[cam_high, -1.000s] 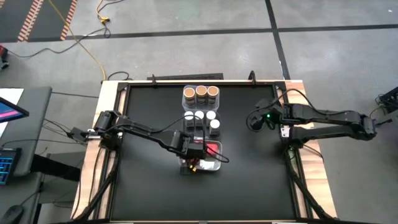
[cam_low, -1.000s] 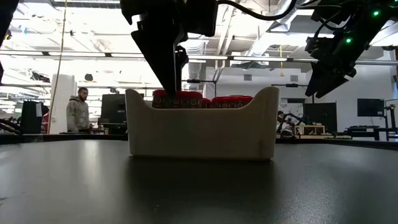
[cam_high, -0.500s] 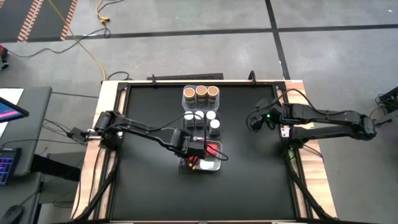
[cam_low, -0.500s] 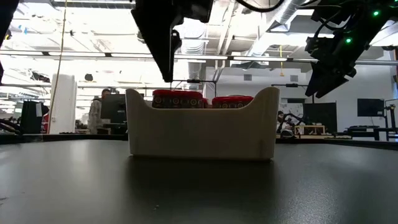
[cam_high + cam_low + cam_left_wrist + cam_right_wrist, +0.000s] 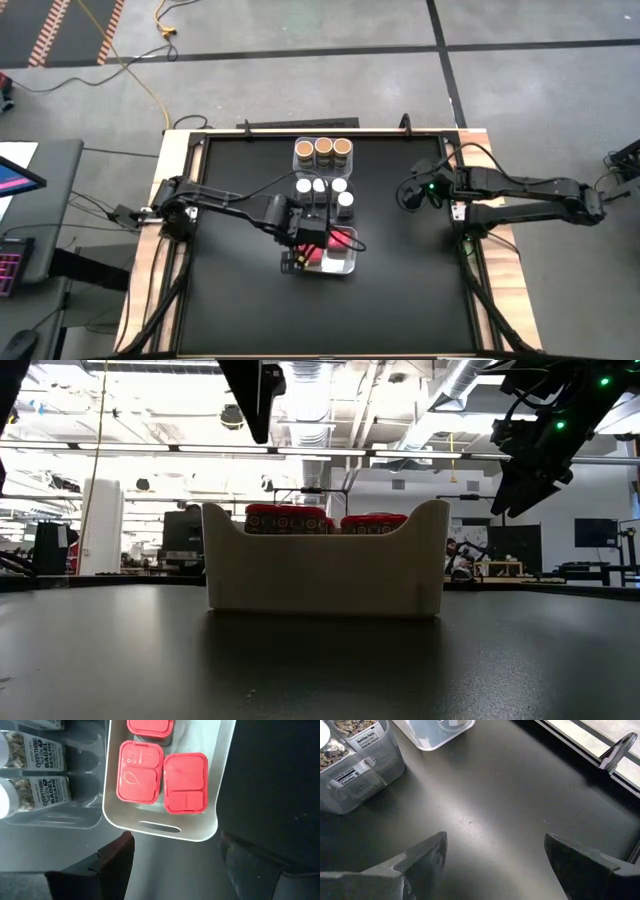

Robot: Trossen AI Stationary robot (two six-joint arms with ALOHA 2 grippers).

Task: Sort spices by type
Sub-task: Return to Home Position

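Spice jars [image 5: 140,772] all grouped by type, so your left gripper [image 5: 175,845] hovers over the 6 o'clock bin [image 5: 221,775] empty, fingers spread; right gripper [image 5: 495,845] parked at 3 o'clock, spread too.

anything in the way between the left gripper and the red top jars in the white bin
Nothing visible. The left gripper hangs open above the white bin, and its wrist view looks straight onto the red-topped spice jars with nothing over them. The clear bin of bagel seasoning jars sits beside, not across.
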